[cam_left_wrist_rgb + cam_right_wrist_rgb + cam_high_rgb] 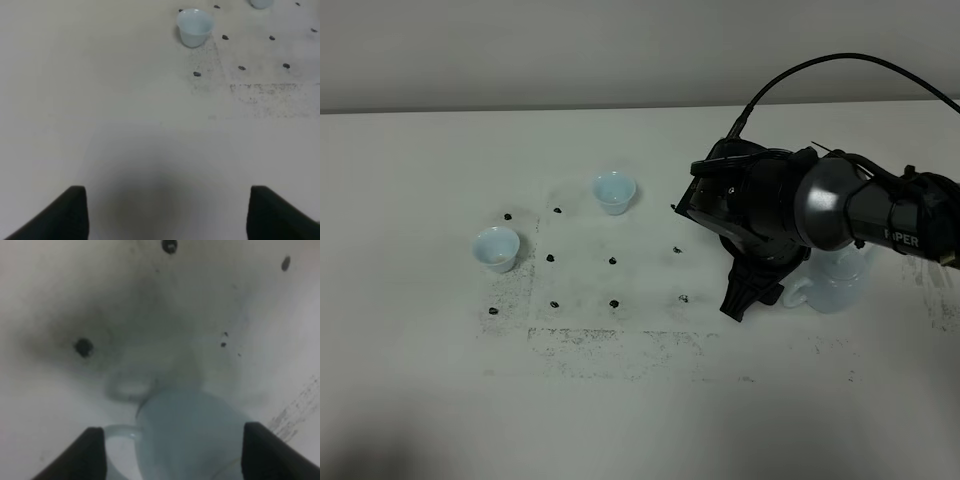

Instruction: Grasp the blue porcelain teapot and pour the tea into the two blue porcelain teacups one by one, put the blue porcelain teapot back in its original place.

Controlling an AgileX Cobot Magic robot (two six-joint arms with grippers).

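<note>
The blue porcelain teapot (837, 281) stands at the right of the table, partly hidden behind my right arm; its loop handle (798, 292) pokes out to the left. In the right wrist view the teapot (192, 432) is a blurred pale shape between the two dark fingers. My right gripper (174, 430) is open, hanging just over the pot (752, 292). One teacup (614, 192) sits at the back middle, the other teacup (497, 249) further left. My left gripper (166, 192) is open above bare table, with a teacup (195, 27) well ahead of it.
Small black dots (612, 262) mark a grid on the white table (420, 380), with dark smudges around them. The second cup's base (261, 3) shows at the edge of the left wrist view. A black cable (820, 65) arcs above the right arm.
</note>
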